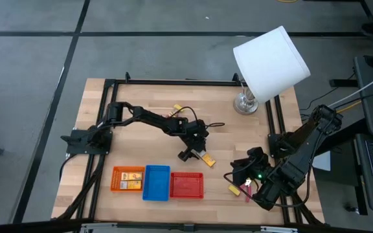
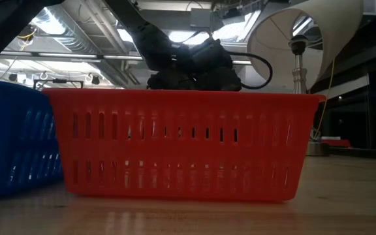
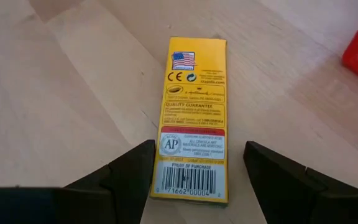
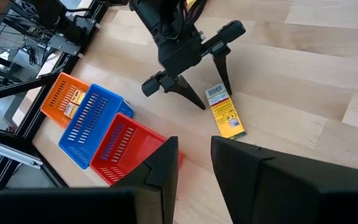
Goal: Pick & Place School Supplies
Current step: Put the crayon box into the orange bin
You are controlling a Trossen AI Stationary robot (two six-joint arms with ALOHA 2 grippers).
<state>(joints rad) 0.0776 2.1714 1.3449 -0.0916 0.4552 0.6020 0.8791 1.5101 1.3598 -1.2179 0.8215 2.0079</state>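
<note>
A flat yellow packet [image 3: 194, 112] with a barcode label lies flat on the wooden table, right of centre [image 1: 204, 157]. My left gripper [image 3: 199, 146] is open and low over it, one finger on each side of its barcode end; it also shows in the right wrist view [image 4: 215, 99]. My right gripper [image 4: 194, 146] is nearly closed and empty at the near right [image 1: 238, 171]. A small yellow block [image 1: 233, 189] and a red-handled scissor-like tool [image 1: 246, 191] lie on the table below my right arm. My left gripper's fingers point slantwise down and straddle the packet's barcode end [image 3: 188, 180] across its width. One finger [image 3: 135, 171] stands right at the packet's long edge; whether it touches cannot be told. The other finger is clear of it. The packet lies flat on the table.
Three mesh trays stand in a row at the near edge: orange [image 1: 128, 178] holding packets, blue [image 1: 157, 182] and red [image 1: 186, 185]. A white-shaded lamp [image 1: 271, 61] stands at the far right. A small yellow item [image 1: 179, 108] lies toward the far edge.
</note>
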